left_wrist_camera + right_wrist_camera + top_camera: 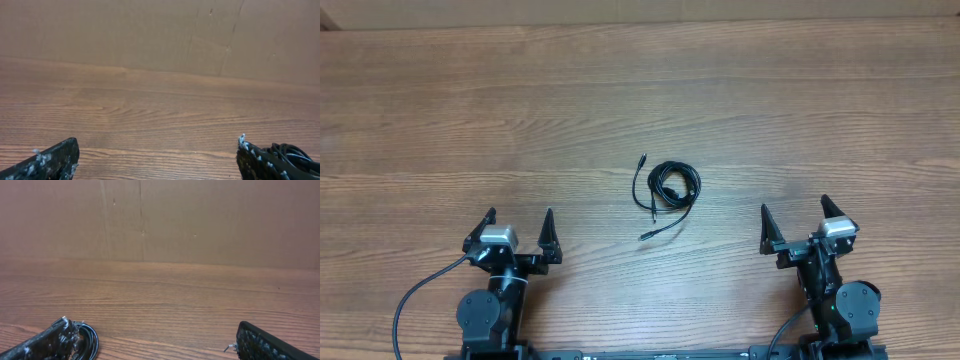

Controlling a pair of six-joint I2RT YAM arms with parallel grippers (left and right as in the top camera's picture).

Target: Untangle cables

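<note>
1. The wooden table [620, 90] fills the overhead view, with a plain brown wall along its 12 o'clock edge.
2. The two arms sit along the 6 o'clock edge, the left arm [490, 305] at about 7 o'clock and the right arm [845, 305] at about 5 o'clock, both well apart from the work.
3. The left gripper [519, 214] has its jaws spread wide and nothing between them. The right gripper [795, 204] is likewise spread wide and empty.
4. The cables [667, 187] lie just right of the table's centre as a small loose black coil. They are at about 2 o'clock from the left gripper and 10 o'clock from the right.
5. Each wrist view catches only an edge of the coil [290, 150] [90, 337] beside its inner finger.
6. Two plug ends stray from the coil, one [644, 157] toward 12 o'clock and one [643, 236] toward 6 o'clock.
7. Judged from this, untangling has not yet begun and the step in hand is the approach.
8. The next move likely calls for one gripper to pin the coil while the other pinches a free plug end and draws it outward. The thin cord will need a low, precise pinch.
</note>
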